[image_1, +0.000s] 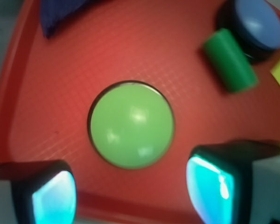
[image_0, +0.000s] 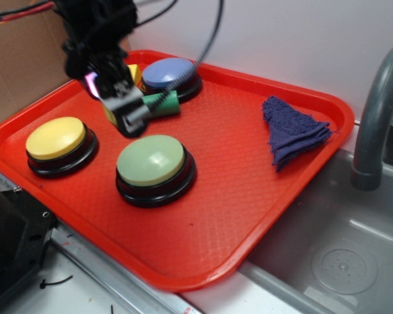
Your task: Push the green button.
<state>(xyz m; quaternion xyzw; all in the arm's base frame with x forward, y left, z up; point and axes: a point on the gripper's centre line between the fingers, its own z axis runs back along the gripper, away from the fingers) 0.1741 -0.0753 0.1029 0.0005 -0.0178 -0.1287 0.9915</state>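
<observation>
Here the gripper (image_0: 126, 111), jaws spread, hangs at upper left above the red tray (image_0: 249, 216), clear of the green button (image_0: 150, 160).

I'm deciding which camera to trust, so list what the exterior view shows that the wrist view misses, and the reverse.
Exterior only: the round yellow dome button, the grey sink faucet, and the end effector hanging above the tray. Wrist only: two glowing cyan fingertips near the bottom edge. Both: the pale-green dome button, blue dome button, dark-green cylinder block, folded purple cloth, red plastic tray.
</observation>
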